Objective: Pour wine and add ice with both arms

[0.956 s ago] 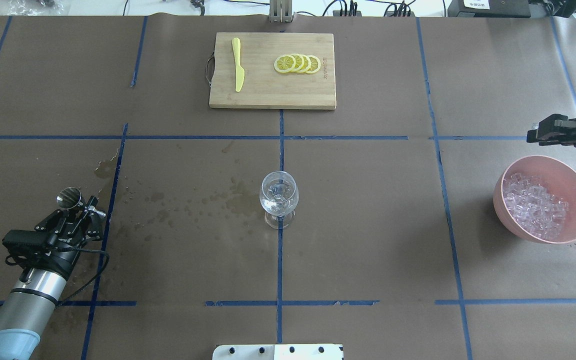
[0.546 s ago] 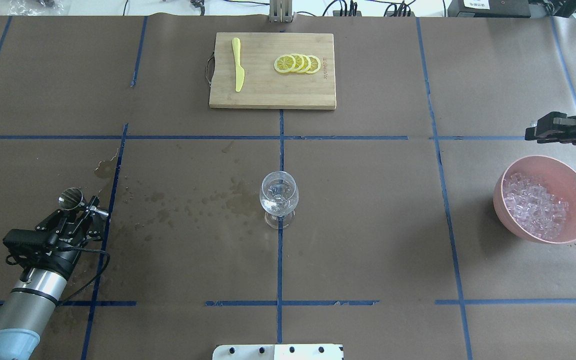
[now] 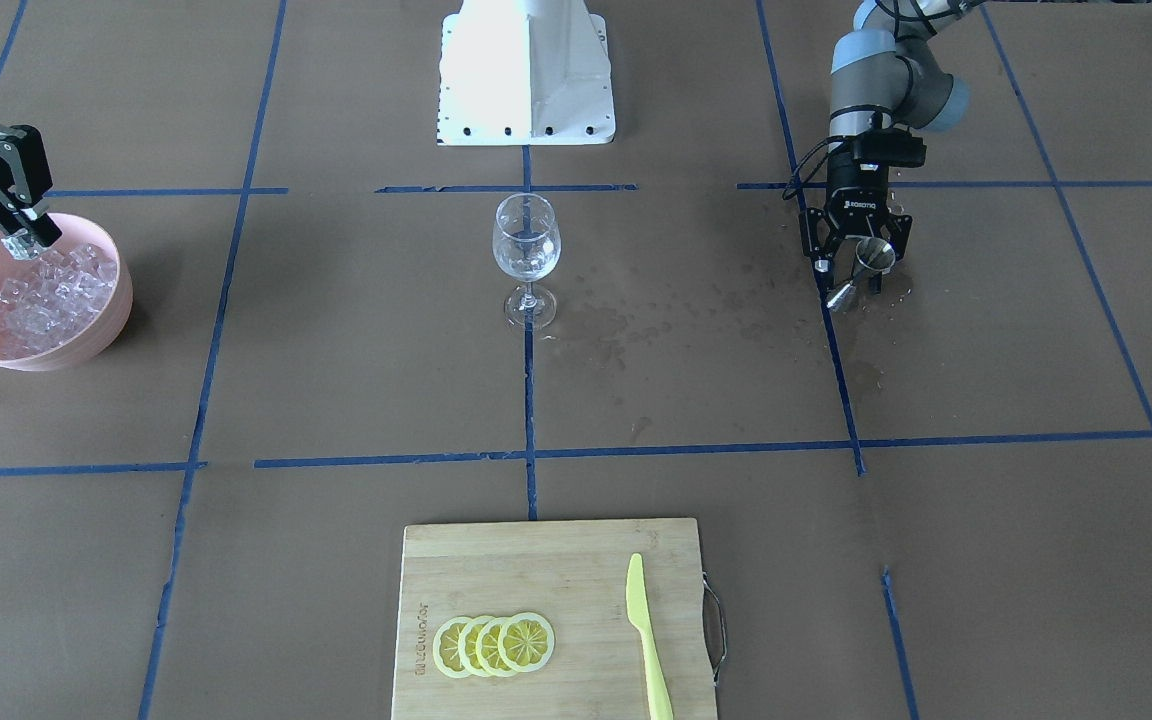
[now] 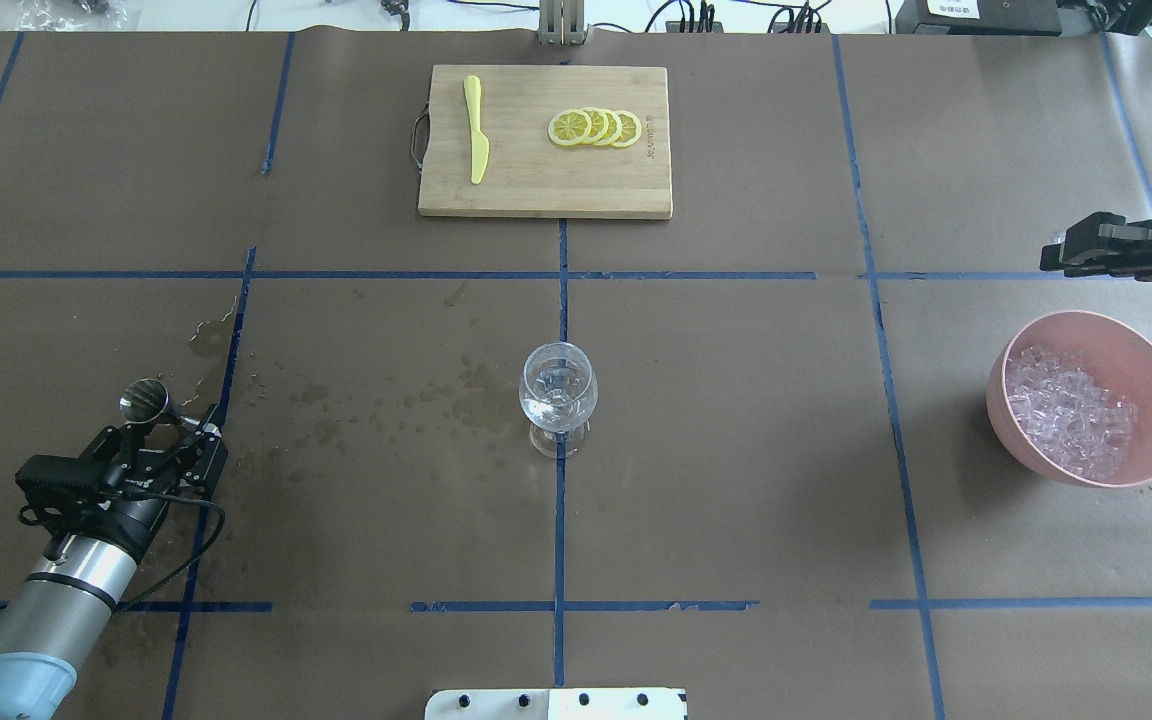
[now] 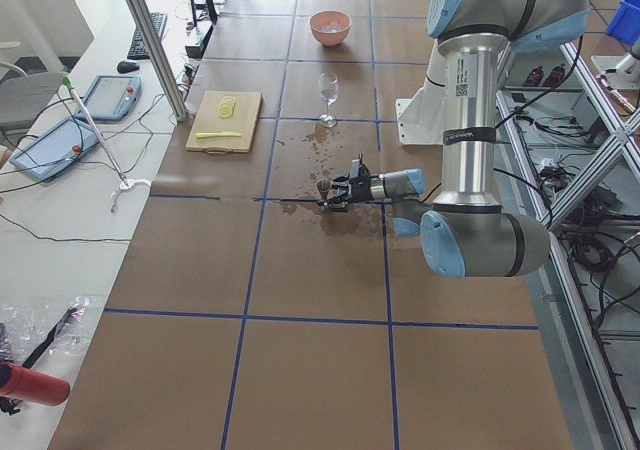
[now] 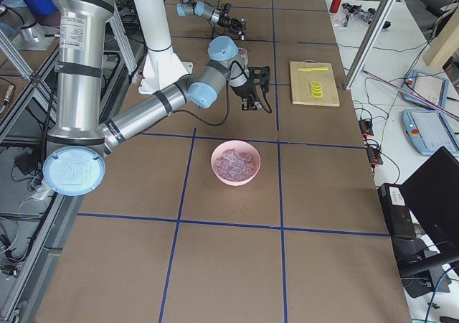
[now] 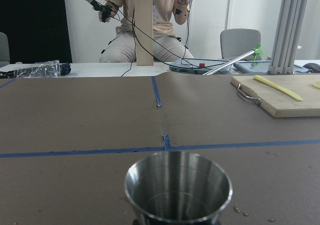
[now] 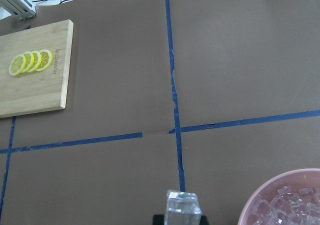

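1. Overhead exterior view: one stemmed glass (image 4: 558,395) stands upright at the centre of the table (image 4: 736,450), with a small measure of wine (image 4: 550,407) low in it.
2. One pink bowl (image 4: 1151,375) sits at 3 o'clock from the glass, well apart from it, and holds the ice (image 4: 1071,410) in one heap of more cubes than can be counted.
3. Of the two claws, the right claw (image 4: 1054,255) hangs at 12 o'clock from the bowl, near its rim. The right wrist view shows it clenched on one ice cube (image 8: 182,208).
4. The left claw (image 4: 181,422) is at 9 o'clock from the glass, well apart, opening around one steel jigger (image 4: 141,400).
5. Wet spots (image 4: 336,420) dot the table between the left claw and the glass.
6. One wooden board (image 4: 536,190) lies at 12 o'clock from the glass. It carries one yellow knife (image 4: 476,130) and four overlapping lemon slices (image 4: 596,127), with the knife at 9 o'clock from the slices.
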`<state>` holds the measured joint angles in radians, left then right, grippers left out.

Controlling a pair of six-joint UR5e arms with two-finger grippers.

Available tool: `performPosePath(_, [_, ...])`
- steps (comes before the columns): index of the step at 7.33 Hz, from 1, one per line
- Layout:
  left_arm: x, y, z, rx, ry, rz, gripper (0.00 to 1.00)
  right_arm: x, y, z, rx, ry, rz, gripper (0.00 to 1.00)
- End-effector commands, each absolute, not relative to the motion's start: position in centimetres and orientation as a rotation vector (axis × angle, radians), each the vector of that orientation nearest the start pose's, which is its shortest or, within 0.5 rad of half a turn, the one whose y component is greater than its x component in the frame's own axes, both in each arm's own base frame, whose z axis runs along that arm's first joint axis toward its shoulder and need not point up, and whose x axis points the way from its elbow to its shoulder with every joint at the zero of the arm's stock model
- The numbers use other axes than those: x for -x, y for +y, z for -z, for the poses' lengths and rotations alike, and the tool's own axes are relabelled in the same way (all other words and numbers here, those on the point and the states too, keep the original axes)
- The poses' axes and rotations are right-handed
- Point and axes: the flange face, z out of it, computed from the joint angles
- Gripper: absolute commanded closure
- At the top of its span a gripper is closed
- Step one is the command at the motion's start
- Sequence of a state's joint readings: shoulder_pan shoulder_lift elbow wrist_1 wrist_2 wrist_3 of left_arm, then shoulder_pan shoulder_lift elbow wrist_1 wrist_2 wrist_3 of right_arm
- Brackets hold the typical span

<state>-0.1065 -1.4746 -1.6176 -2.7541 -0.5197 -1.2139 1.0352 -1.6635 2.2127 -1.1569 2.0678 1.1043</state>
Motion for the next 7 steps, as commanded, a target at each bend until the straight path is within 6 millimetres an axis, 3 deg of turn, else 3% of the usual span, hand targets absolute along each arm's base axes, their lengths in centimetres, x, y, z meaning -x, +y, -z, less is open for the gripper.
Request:
performPosePath(1, [-39.7,-25.9,-54.8,-1.048,0.789,0.310,0.00,14.8,-41.5,-33.4,-0.309,-1.032,-0.302,1.00])
performPosePath(3, [-36.3,-24.9,-52.9,-0.991,0.820,0.220,0.00,16.6,-42.4,-30.8,-0.284,-1.088,-0.331,1.00])
performPosePath(5, [-36.6,-24.2,-52.2,-0.913,0.874,0.166,0.00,19.0,-42.4,-28.6,-0.257,-1.137,-0.331,1.00])
performPosePath(7, [-36.5,-23.3,-51.8,-0.820,0.924,0.101,0.00,22.3,-43.6,-25.1,-0.235,-1.191,-0.325,1.00])
